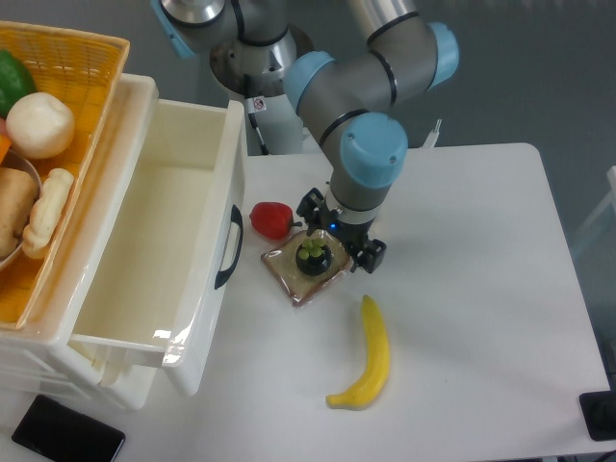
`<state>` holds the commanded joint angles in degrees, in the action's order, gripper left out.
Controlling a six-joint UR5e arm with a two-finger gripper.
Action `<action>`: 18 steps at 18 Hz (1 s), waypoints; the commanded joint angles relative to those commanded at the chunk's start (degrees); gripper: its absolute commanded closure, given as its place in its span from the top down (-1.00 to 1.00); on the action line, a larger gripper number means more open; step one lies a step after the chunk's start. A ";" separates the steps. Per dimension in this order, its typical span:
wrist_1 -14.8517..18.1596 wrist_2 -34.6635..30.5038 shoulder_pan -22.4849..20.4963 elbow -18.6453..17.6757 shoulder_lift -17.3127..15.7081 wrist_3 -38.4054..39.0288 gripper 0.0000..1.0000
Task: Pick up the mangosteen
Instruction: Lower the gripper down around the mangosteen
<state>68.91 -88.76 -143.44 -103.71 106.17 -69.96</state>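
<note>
The mangosteen (314,257) is dark purple-black with a green leafy cap. It sits on a light brown bread slice (299,276) with a darker crust. The pepper-like fruit (270,219) is red, the banana (369,359) yellow. The tabletop (481,289) is white, the drawer (154,250) cream. The arm (361,106) is grey with light blue caps, and the gripper (339,237) is black.
</note>
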 joint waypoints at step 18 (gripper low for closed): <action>-3.60 -2.82 2.82 -0.62 4.83 2.90 1.00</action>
<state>65.31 -91.58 -140.63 -104.33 111.00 -67.06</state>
